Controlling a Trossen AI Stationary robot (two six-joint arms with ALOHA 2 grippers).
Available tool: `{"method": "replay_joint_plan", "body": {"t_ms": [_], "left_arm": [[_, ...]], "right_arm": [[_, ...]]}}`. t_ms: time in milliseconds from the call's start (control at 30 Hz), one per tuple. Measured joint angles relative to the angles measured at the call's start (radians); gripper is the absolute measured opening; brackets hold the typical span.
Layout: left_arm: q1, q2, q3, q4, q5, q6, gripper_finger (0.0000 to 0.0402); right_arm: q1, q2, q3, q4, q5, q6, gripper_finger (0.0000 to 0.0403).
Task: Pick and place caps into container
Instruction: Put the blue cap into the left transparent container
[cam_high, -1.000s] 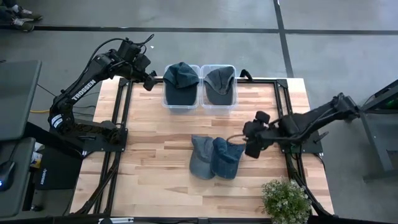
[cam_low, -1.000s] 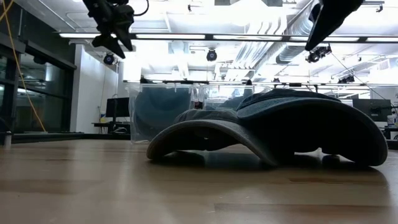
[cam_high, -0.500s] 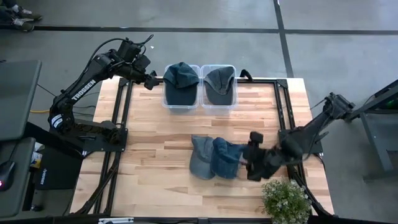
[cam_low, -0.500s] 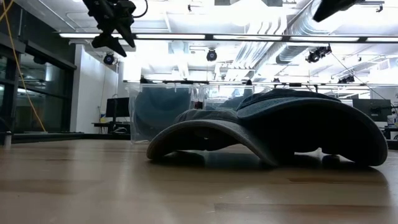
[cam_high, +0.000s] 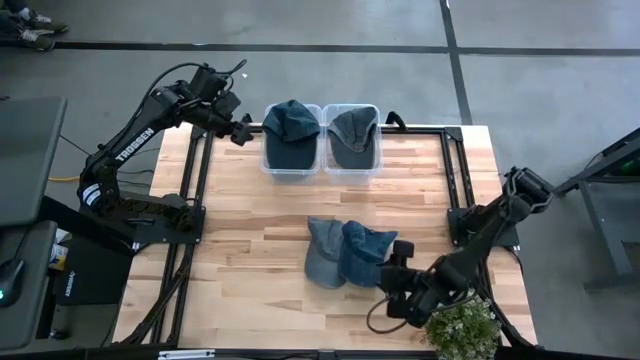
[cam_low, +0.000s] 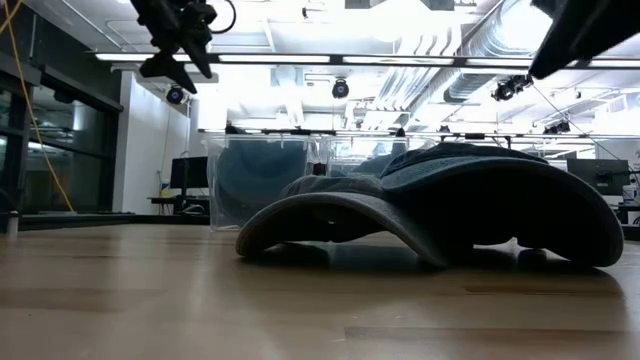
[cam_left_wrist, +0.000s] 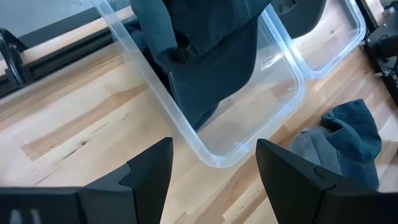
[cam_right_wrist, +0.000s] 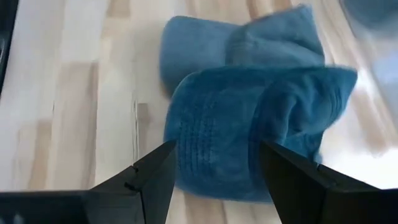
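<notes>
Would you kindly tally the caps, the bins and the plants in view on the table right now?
Caps in the bins: 2, a dark blue cap and a grey-blue cap.
Caps loose on the table: 2, a faded cap and a darker cap.
Clear bins: 2.
Potted plant: 1.
Total: 7.

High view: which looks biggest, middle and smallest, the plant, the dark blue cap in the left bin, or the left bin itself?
1. Left bin, biggest.
2. Plant, middle.
3. Dark blue cap, smallest.
</notes>
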Motion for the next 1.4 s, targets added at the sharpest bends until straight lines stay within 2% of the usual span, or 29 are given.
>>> {"method": "replay_joint_plan", "body": {"t_ms": [167,267,533,733,1000,1167,1400], "left_arm": [[0.000,0.000,0.000,-0.015,-0.001,0.000,0.0229],[0.000,0.000,0.000,-0.028,-0.001,0.000,0.0229],[0.000,0.000,0.000,-0.053,-0.003,0.052,0.0229],[0.000,0.000,0.000,-0.054,-0.005,0.078,0.0229],[0.000,0.000,0.000,-0.053,-0.005,0.080,0.0229],[0.000,0.000,0.000,-0.053,-0.005,0.088,0.0229],[0.000,0.000,0.000,-0.053,-0.004,0.088,0.0229]], "right_arm": [[-0.043,0.008,0.000,-0.011,-0.015,0.197,0.0222],[-0.083,0.004,0.000,-0.009,-0.052,0.232,0.0222],[-0.202,0.004,0.000,-0.012,-0.152,0.182,0.0223],[-0.259,0.004,0.000,-0.012,-0.265,0.133,0.0223],[-0.307,0.004,0.000,-0.011,-0.318,0.071,0.0223],[-0.332,0.006,-0.051,0.061,-0.374,0.046,0.0223],[-0.341,0.007,-0.085,0.120,-0.377,0.041,0.0223]]}}
